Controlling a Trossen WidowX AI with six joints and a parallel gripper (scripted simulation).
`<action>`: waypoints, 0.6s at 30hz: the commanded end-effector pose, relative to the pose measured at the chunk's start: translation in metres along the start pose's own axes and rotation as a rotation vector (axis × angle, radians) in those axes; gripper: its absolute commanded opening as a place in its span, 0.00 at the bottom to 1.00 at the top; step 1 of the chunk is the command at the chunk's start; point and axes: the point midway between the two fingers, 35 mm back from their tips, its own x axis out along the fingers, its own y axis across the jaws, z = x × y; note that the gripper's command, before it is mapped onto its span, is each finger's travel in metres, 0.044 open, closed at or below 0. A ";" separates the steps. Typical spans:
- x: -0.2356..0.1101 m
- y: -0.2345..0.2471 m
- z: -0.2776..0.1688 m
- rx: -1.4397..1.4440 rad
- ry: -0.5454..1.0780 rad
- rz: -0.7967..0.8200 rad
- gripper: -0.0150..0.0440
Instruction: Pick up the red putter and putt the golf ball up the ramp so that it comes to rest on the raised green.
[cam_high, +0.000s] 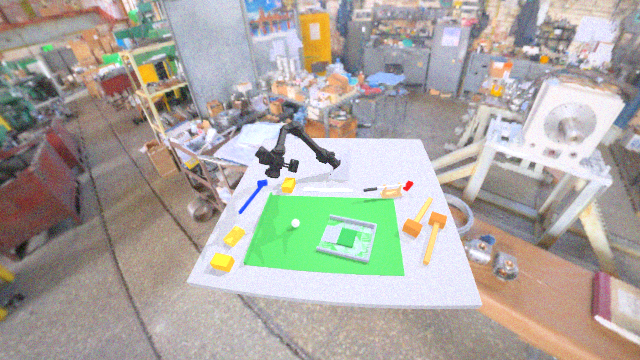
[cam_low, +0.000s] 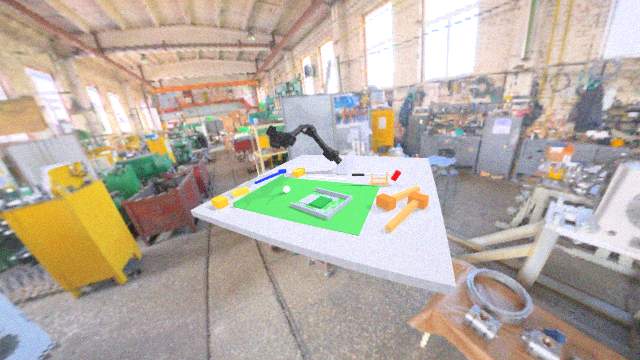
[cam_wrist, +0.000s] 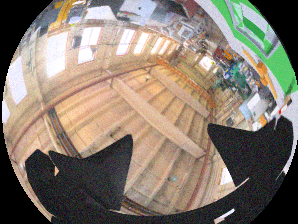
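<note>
The red putter lies along the far edge of the white table, just beyond the far right corner of the green mat. Its red head points right, its dark grip end points left, and its middle rests on a small tan stand, so the long axis runs left to right, roughly parallel with the mat's far edge. The gripper hangs in the air well to the left of it, above the far left part of the table, near a yellow block and the head of a blue putter. Its fingers are spread wide with nothing between them; in the wrist view they frame only roof and wall, so the claw seems tipped away from the table. I judge the coming move to be a long reach rightward along the far edge, with the jaws turned across the shaft. The golf ball sits on the mat's left half, left of the ramp and raised green.
</note>
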 end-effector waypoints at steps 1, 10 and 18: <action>0.001 -0.001 0.001 -0.004 -0.002 -0.003 0.98; 0.067 -0.100 0.024 -0.282 -0.058 -0.279 1.00; 0.108 -0.212 0.020 -0.573 0.029 -0.626 1.00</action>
